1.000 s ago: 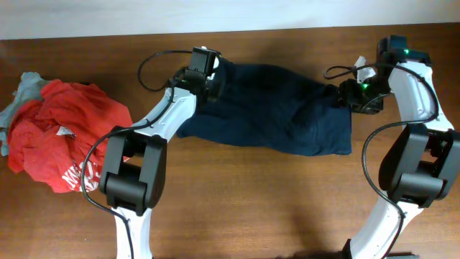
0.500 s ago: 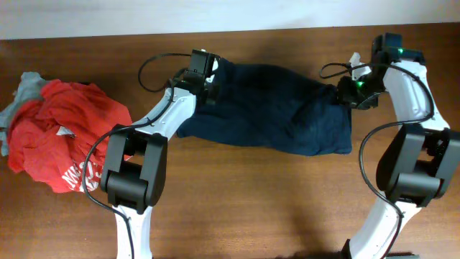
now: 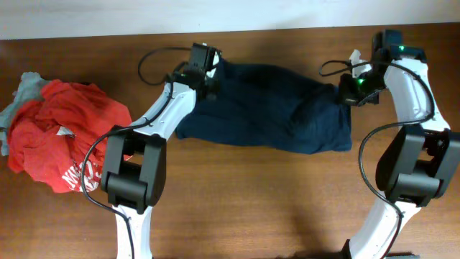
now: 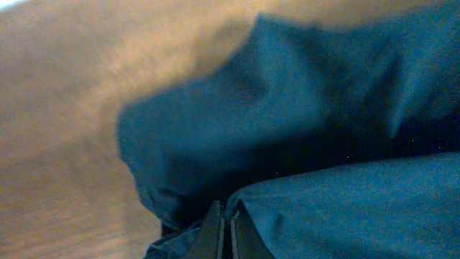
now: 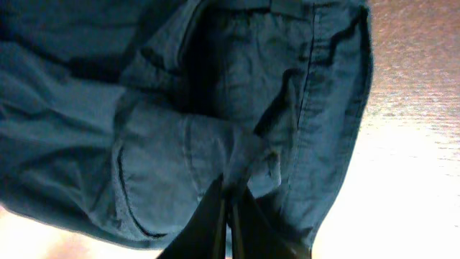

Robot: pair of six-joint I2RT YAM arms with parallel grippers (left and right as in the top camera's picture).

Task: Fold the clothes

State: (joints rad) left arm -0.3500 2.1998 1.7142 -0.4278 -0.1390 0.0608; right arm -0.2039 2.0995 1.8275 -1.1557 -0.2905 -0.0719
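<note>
Both jaws closed onto shorts; brown wooden table.

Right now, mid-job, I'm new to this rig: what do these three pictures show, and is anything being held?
You are looking at two white-and-black robot arms at a wooden table, each ending in a two-finger gripper. The wide picture comes from a camera fixed above the table. The two close-ups come from a camera on each wrist, looking along that arm's own fingers.

Dark navy shorts lie spread between the arms. Off to one side is a crumpled red T-shirt with a pale grey garment peeking out behind it.

The left gripper is shut at one far corner of the shorts and the right gripper at the other. The right wrist view shows fabric pinched between its fingers. The left wrist view is blurred, but cloth bunches at the closed fingertips.
</note>
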